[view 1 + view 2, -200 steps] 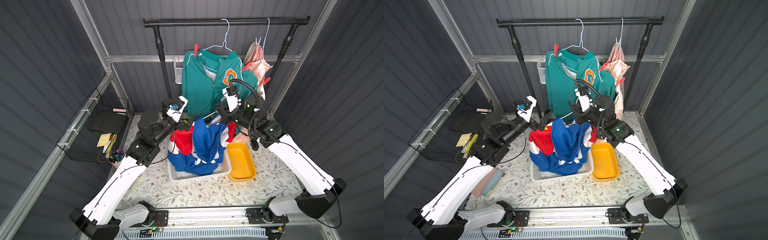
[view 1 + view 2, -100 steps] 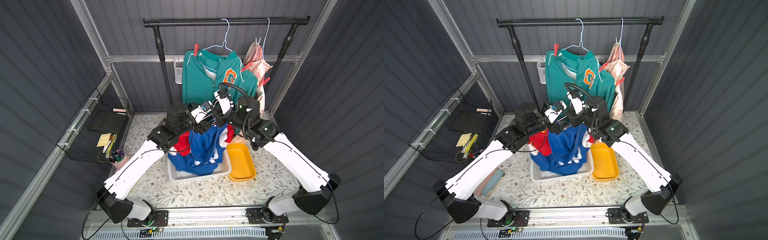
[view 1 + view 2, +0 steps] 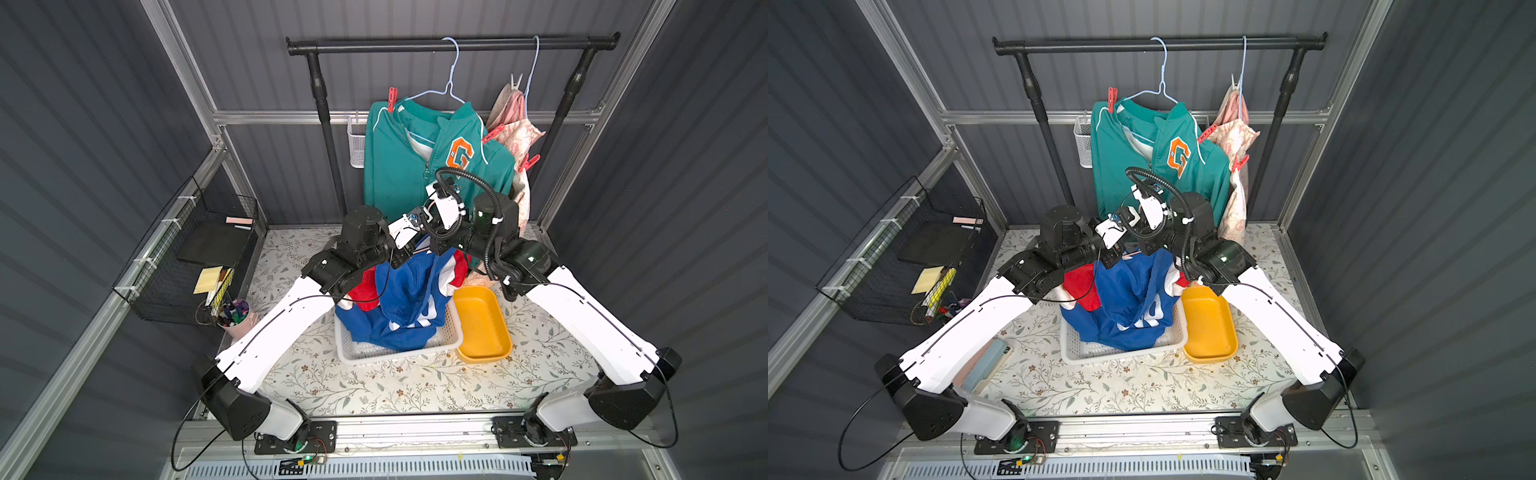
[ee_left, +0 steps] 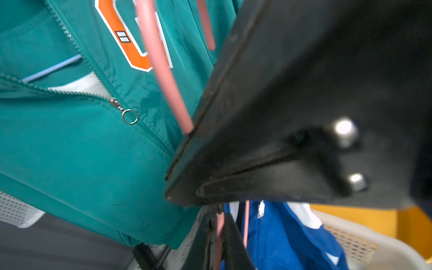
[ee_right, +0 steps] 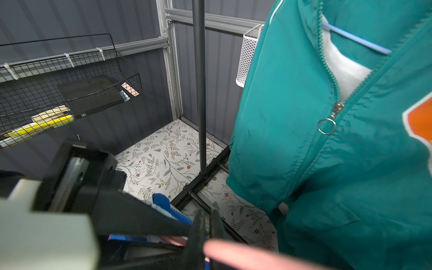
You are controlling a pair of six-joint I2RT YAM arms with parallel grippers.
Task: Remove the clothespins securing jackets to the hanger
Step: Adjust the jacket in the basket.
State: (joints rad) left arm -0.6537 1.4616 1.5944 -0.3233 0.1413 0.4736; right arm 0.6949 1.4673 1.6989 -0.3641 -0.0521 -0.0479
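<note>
The blue jacket hangs from a pink hanger over the white basket, its lower part lying in the basket. My right gripper is shut on that hanger. Close beside it, my left gripper is shut on a pink strand of the same hanger. The teal jacket and the cream jacket hang on the rack behind. Red clothespins sit at the teal shoulder and on the cream jacket; another red clothespin sits between the two jackets.
A yellow tray lies right of the basket. The black rack's post and foot bars stand close behind the grippers. A white mesh cup hangs on the back wall, and a wire shelf and pen cup are at the left.
My left arm swung in from the left to the blue jacket's hanger, and its jaws went from open to shut. The right gripper kept its hold and shifted slightly left.
</note>
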